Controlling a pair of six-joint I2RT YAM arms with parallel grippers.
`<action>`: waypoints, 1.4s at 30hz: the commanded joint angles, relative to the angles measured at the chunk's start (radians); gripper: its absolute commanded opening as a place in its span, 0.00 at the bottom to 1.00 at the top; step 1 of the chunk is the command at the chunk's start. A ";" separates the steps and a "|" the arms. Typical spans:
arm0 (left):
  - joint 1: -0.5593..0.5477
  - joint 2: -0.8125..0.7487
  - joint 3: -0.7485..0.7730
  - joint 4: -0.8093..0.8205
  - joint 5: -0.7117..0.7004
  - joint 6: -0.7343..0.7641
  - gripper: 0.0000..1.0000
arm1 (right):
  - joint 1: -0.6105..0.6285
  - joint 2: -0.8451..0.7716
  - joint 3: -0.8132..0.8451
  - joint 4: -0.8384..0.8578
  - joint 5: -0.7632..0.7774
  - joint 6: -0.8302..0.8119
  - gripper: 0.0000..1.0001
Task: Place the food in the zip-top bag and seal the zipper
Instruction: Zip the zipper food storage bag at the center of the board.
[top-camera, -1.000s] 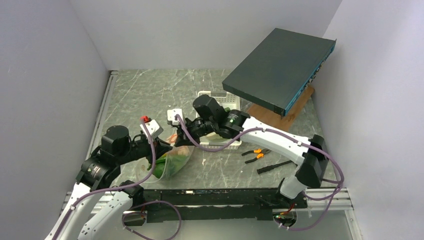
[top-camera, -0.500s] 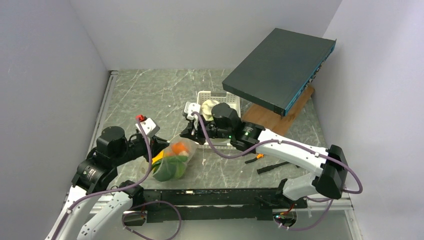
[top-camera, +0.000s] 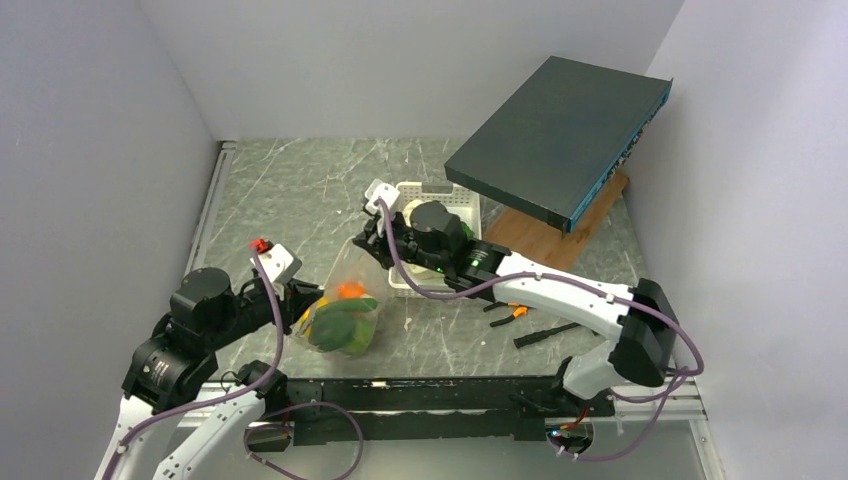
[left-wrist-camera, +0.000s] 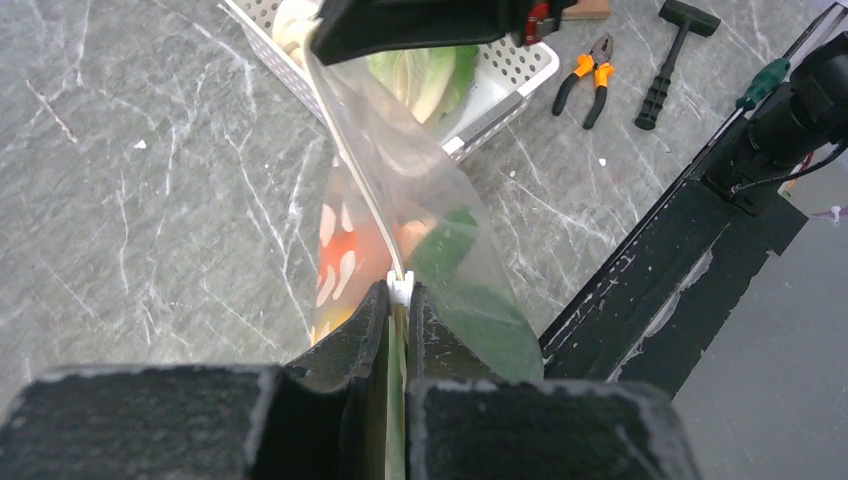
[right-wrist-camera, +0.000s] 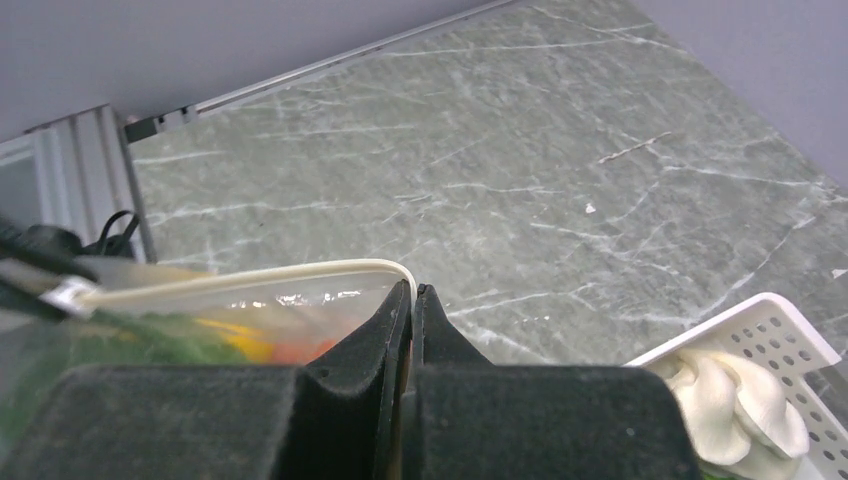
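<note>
— What has the left gripper (left-wrist-camera: 400, 292) got?

— Its jaws are pinched almost fully together on one end of the zipper (left-wrist-camera: 355, 170), with only the pale strip between the pads. A small white piece (left-wrist-camera: 400, 288) sits right at the tips. I can't tell what it is.

— And the right gripper (right-wrist-camera: 412, 290)?

— The same grip. Its jaws are squeezed onto the other end of that strip, the end nearer the white basket (left-wrist-camera: 505, 85). The strip runs taut between the two grippers as one line. I can't tell whether its two halves are pressed together all the way along.

— Where is the zip-top bag (top-camera: 345, 300)?

— It hangs below the strip, just beside the basket's left side in the overhead view, with its lower end down at the table (top-camera: 290, 200). Through the plastic I see an orange (top-camera: 350, 290) near the top and a dark green vegetable (top-camera: 340, 330) under it. The right wrist view also shows a yellow piece (right-wrist-camera: 240, 347) in there.

— What's in the basket itself?

— The lettuce (left-wrist-camera: 430, 75) and the white mushroom (right-wrist-camera: 740, 395) lie in it, outside the bag.

— And past the basket?

— On the side of it away from the bag, orange-handled pliers (left-wrist-camera: 585, 75) and a black T-headed tool (left-wrist-camera: 675, 45) lie on the table. A dark flat box (top-camera: 560, 130) slopes above the basket's far right corner, over a wooden board (top-camera: 545, 235).
</note>
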 joint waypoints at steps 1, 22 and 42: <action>-0.002 -0.029 0.041 -0.075 0.009 -0.073 0.00 | -0.027 0.069 0.113 0.070 0.191 -0.027 0.00; -0.002 -0.087 0.068 -0.245 -0.014 -0.227 0.00 | -0.044 0.277 0.258 0.169 0.350 -0.020 0.00; -0.002 -0.067 0.074 -0.274 -0.165 -0.242 0.58 | -0.048 0.212 0.147 0.220 0.028 -0.067 0.00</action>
